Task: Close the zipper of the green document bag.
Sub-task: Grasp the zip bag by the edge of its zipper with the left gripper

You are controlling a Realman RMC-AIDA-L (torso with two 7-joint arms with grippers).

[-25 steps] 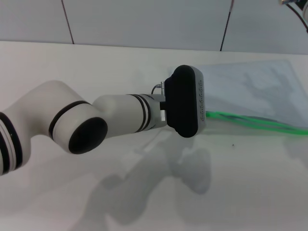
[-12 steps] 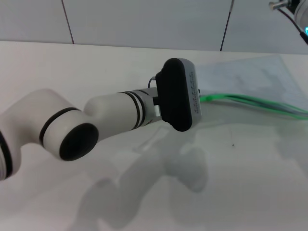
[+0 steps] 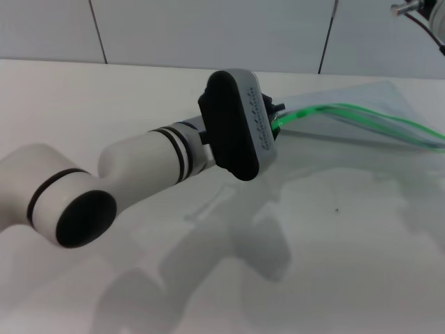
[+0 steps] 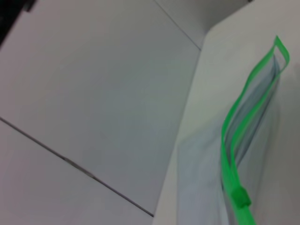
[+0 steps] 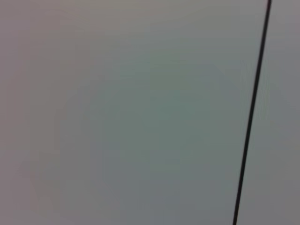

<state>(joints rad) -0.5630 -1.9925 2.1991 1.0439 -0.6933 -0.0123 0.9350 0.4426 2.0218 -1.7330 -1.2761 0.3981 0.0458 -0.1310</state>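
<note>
The green document bag lies at the back right of the white table, a translucent grey-blue pouch. Its zipper is a bright-green strip whose near end is raised off the table at my left gripper. The black wrist housing hides most of that gripper, and the strip starts right at it and follows it, so it is shut on the zipper's end. In the left wrist view the zipper's two strips gape apart beyond the small green slider, over the bag. The right gripper is out of view.
A part of the right arm shows at the top right corner. Behind the white table rises a grey panelled wall. The right wrist view holds only that wall.
My left arm has swung left and upward, pulling the zipper's near end up off the table. The bag's green edge now slopes from the gripper down to the right.
</note>
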